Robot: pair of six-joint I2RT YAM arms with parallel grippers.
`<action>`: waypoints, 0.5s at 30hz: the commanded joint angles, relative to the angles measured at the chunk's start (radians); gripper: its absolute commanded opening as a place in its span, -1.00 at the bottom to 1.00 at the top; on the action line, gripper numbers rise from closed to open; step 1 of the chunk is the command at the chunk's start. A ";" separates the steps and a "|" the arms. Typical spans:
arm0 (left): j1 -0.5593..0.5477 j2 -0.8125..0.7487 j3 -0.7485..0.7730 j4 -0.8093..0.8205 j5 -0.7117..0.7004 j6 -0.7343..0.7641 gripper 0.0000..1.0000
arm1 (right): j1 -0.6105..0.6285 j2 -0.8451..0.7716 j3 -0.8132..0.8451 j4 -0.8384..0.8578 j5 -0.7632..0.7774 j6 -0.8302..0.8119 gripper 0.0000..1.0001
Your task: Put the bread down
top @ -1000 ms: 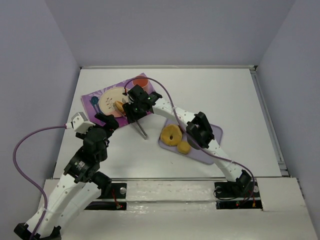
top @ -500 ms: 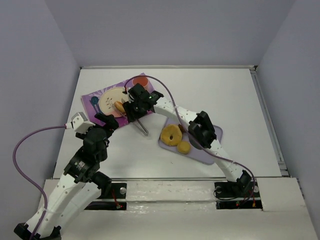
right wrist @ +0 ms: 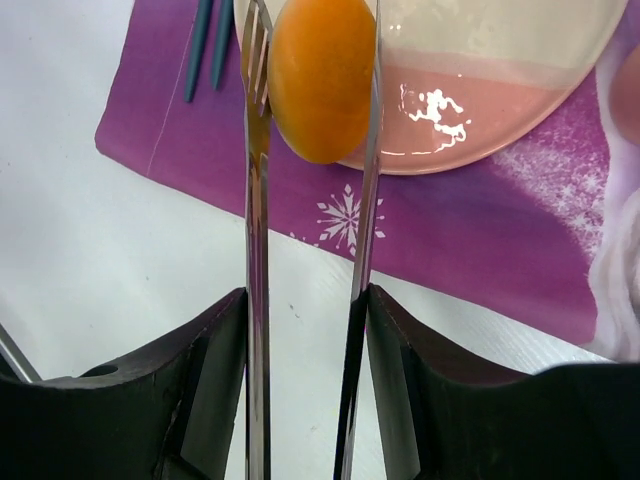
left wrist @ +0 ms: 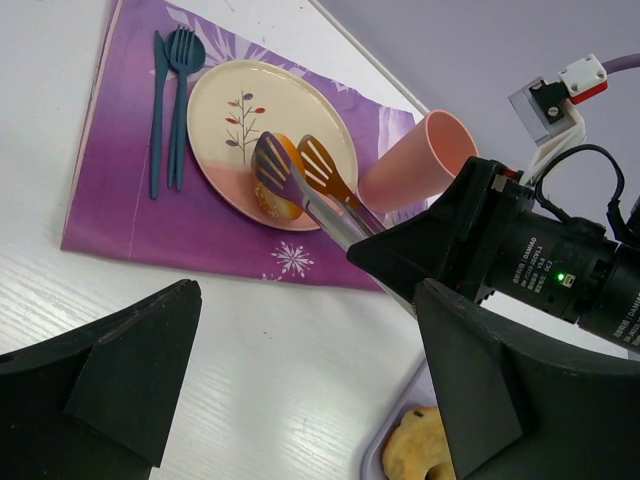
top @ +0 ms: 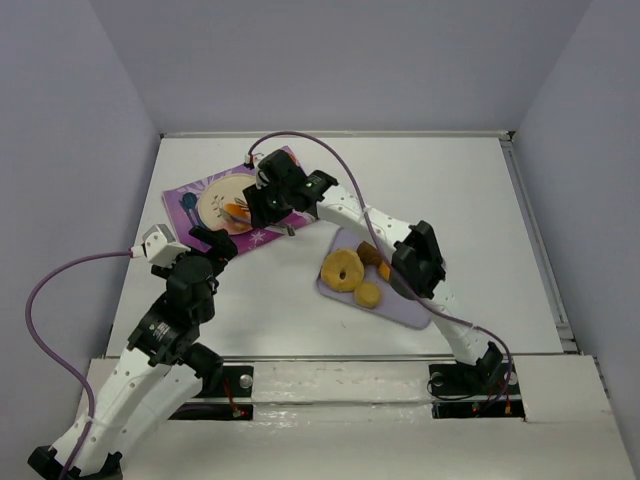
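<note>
The bread [right wrist: 322, 75], a golden-orange oval roll, is pinched between the tips of metal tongs [right wrist: 255, 250] over the near rim of the cream and pink plate [right wrist: 500, 60]. I cannot tell whether it touches the plate. My right gripper [right wrist: 305, 295] is shut on the tongs' arms. From above, the right gripper [top: 275, 200] is over the purple placemat [top: 185, 188], with the bread [top: 237, 209] at the plate [top: 213, 198]. The left wrist view shows the bread [left wrist: 283, 165] and the tongs [left wrist: 330, 205]. My left gripper [top: 215, 245] is open and empty, near the placemat's front edge.
A blue fork and knife [left wrist: 170, 90] lie left of the plate, and a pink cup [left wrist: 415, 165] stands behind it. A lilac tray [top: 410, 305] at the middle right holds a ring doughnut [top: 343, 270] and a small round bun [top: 368, 294].
My right gripper has risen over the placemat, and the tongs' rear end has swung in with it. The bread stays at the plate. The left arm has not moved.
</note>
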State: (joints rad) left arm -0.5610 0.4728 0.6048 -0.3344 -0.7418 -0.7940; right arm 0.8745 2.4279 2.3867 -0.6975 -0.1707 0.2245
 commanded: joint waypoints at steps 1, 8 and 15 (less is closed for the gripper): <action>0.004 -0.006 -0.002 0.034 -0.054 -0.010 0.98 | 0.001 -0.081 -0.017 0.069 0.039 -0.010 0.05; 0.004 -0.005 -0.002 0.035 -0.054 -0.010 0.98 | 0.001 -0.127 -0.032 0.118 0.053 -0.016 0.00; 0.006 -0.017 -0.003 0.031 -0.057 -0.013 0.98 | 0.001 -0.133 -0.053 0.118 0.039 -0.030 0.15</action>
State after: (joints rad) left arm -0.5610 0.4725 0.6048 -0.3344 -0.7422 -0.7940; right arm 0.8745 2.3730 2.3394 -0.6582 -0.1307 0.2123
